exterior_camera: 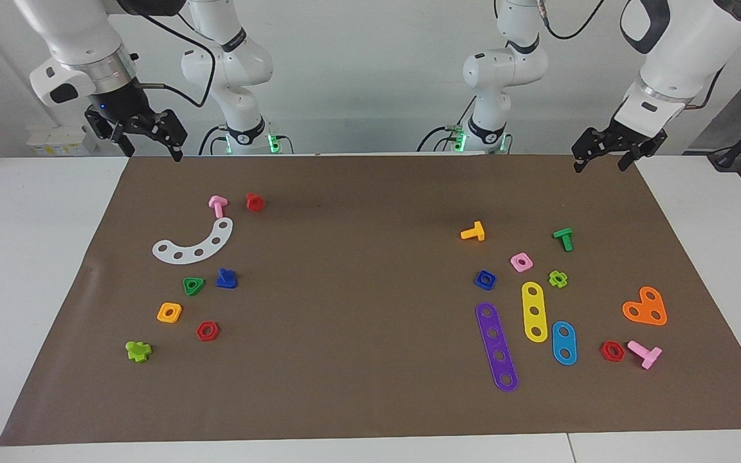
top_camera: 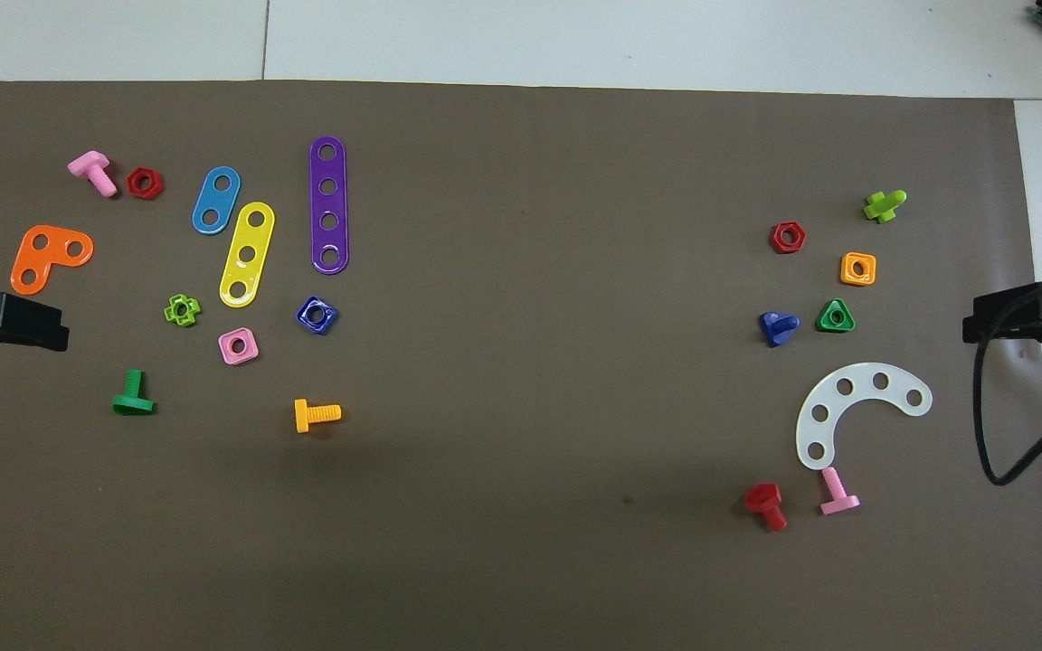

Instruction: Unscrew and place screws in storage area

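The dark-blue bolt (exterior_camera: 226, 279) lies on the brown mat (exterior_camera: 357, 308) toward the right arm's end, beside a green triangular nut (exterior_camera: 193, 285); it also shows in the overhead view (top_camera: 778, 327). The dark-blue square nut (exterior_camera: 485, 279) lies apart from it toward the left arm's end, also seen from overhead (top_camera: 317, 315). My right gripper (exterior_camera: 148, 145) is open, empty and raised over the mat's edge at its own end. My left gripper (exterior_camera: 601, 161) is open and empty, waiting over the mat's edge at its own end.
A white curved strip (exterior_camera: 193, 247), a pink bolt (exterior_camera: 217, 205), a red bolt (exterior_camera: 255, 202), an orange square nut (exterior_camera: 169, 312) and a red hex nut (exterior_camera: 207, 330) surround the blue bolt. Purple (exterior_camera: 496, 346), yellow (exterior_camera: 534, 311) and blue strips lie near the blue nut.
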